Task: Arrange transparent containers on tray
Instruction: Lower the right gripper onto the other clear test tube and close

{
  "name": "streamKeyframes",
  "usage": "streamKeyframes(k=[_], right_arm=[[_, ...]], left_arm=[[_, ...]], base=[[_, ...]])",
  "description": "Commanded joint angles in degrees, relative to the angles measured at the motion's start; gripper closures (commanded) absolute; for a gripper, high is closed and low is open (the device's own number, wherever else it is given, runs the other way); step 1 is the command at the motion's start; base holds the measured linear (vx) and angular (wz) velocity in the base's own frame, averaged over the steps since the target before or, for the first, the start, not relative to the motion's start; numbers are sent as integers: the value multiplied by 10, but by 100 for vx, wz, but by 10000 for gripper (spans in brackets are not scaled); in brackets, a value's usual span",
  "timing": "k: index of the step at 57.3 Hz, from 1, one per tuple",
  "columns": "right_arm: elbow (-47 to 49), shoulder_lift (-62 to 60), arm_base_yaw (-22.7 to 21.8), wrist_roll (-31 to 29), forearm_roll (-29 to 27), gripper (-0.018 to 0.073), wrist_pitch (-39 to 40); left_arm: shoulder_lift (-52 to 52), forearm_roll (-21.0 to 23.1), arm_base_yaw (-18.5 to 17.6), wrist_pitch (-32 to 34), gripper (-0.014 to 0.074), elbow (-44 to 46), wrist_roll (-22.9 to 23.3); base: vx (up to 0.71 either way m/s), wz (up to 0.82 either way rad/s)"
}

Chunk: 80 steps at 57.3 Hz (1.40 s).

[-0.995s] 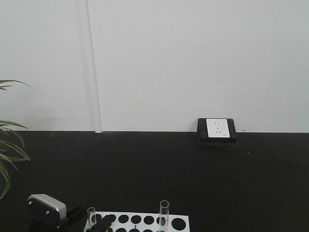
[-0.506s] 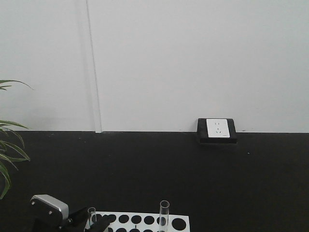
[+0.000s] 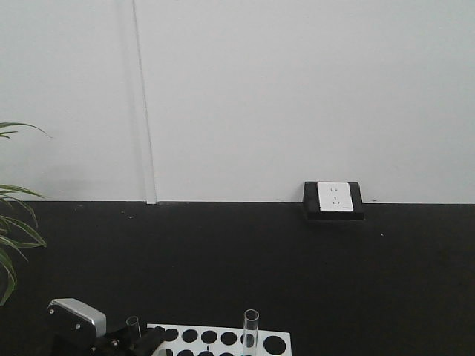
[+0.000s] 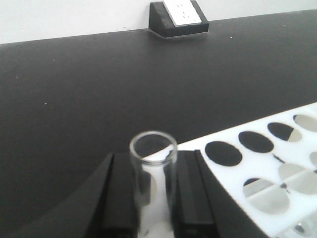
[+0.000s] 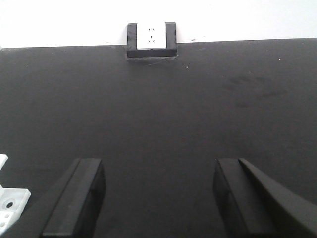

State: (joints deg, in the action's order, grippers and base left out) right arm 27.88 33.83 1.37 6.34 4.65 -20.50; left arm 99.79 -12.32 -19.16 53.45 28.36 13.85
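At the left edge of the front view the leaves of a plant (image 3: 11,245) reach in, well apart from the work. In the lower left corner the left hand (image 3: 132,343) is drawn narrow on the first test tube (image 3: 133,325). Its wrist view shows the two black fingers (image 4: 121,193) flanking the glass just below the open rim, with the tube upright between them. The tube's lower end is cut off, so I cannot tell whether it sits in a hole of the white rack (image 3: 223,337).

The step in hand appears to be drawing this tube out. A straight pull along its own axis is best, with no sideways move until the round bottom is surely above the rack. The hold is high on slick, thin glass, so it calls for firm but gentle pressure and a slow carry that keeps the tube from swinging.

Further right the second test tube (image 3: 251,330) stands in the rack, apart from the hand; the wrist should stay off it. A socket box (image 3: 334,199) sits at the wall behind the black desk (image 3: 297,267).

The right hand (image 5: 158,198) hangs wide and empty over bare desk. The tray shows in no view, so the route to it cannot be judged. Once there, the tube should be laid low and flat so it does not roll.
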Motion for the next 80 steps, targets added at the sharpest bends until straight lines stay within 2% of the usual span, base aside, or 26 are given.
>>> streamKeyframes(k=[1, 10, 32, 37, 43, 49, 54, 62, 66, 71, 80], right_arm=[[19, 5, -2, -5, 4, 22, 45], [19, 5, -2, -5, 5, 22, 47], [19, 5, -2, -3, 1, 22, 62], [19, 5, -1, -3, -23, 22, 81], [19, 9, 14, -22, -93, 22, 109], [19, 30, 67, -103, -140, 22, 109], [19, 65, 135, -170, -174, 22, 120], [19, 146, 255, -243, -193, 22, 219], [19, 193, 305, -258, -193, 22, 289], [19, 249, 347, -260, -193, 22, 360], [19, 345, 371, -257, -217, 22, 455]], left_arm=[[-37, 7, -3, 51, 509, 13, 1], [-81, 8, -2, 35, 518, 13, -1], [-231, 8, -2, -72, 517, 13, -6], [-258, 8, -2, -104, 517, 13, -6], [-293, 8, -2, -144, 517, 13, -6], [-314, 8, -2, -176, 517, 13, -6], [-321, 8, -2, -190, 517, 13, -6], [-321, 8, -2, -191, 517, 13, -6], [-321, 8, -2, -190, 517, 13, -6], [-321, 8, -2, -190, 518, 13, -6], [-321, 8, -2, -190, 517, 13, -6]], base=[[0, 0], [0, 0], [0, 0], [0, 0], [0, 0], [0, 0], [0, 0], [0, 0], [0, 0], [0, 0], [0, 0]])
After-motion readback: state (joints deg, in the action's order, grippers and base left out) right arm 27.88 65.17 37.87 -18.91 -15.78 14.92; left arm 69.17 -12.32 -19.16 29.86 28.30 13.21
